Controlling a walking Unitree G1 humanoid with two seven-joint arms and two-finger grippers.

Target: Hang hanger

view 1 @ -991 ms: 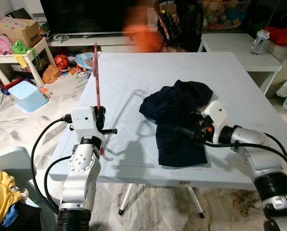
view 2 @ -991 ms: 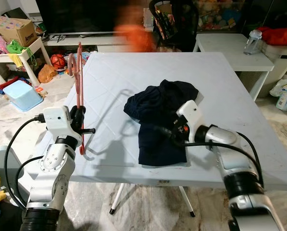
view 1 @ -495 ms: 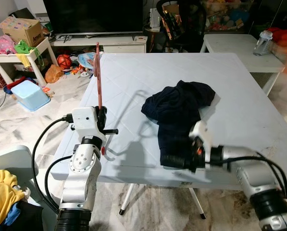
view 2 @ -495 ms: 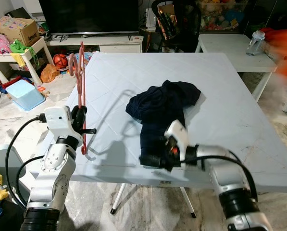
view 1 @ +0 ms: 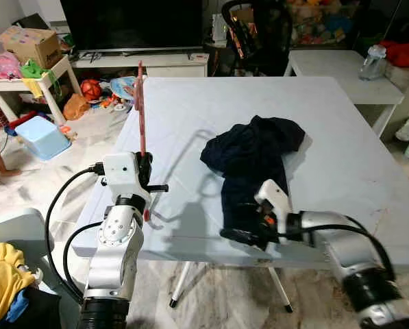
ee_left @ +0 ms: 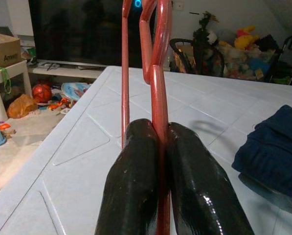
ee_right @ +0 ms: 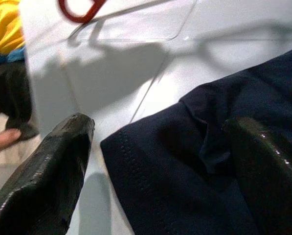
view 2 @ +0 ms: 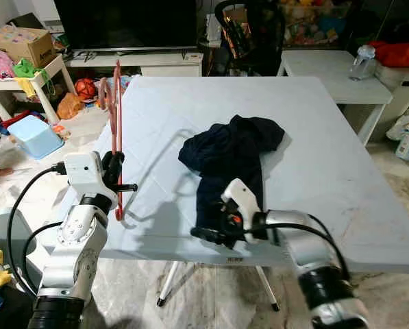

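- My left gripper [ee_left: 158, 161] has its fingers pressed together on the red hanger [view 1: 141, 110], which I hold upright above the left edge of the table [view 1: 190, 123].
- My right gripper [ee_right: 155, 161] is spread wide over the near hem of the dark garment [view 1: 255, 161], which lies crumpled in the middle of the table.
- I should catch one layer of hem only, then keep the hanger steady.
- The hanger is thin, stiff and smooth. The cloth is soft, with a stitched hem.

One red hanger [ee_left: 160, 98], one dark garment [view 1: 255, 154], one white table [view 1: 341, 151], two grippers, perhaps one bottle [view 1: 371, 59]
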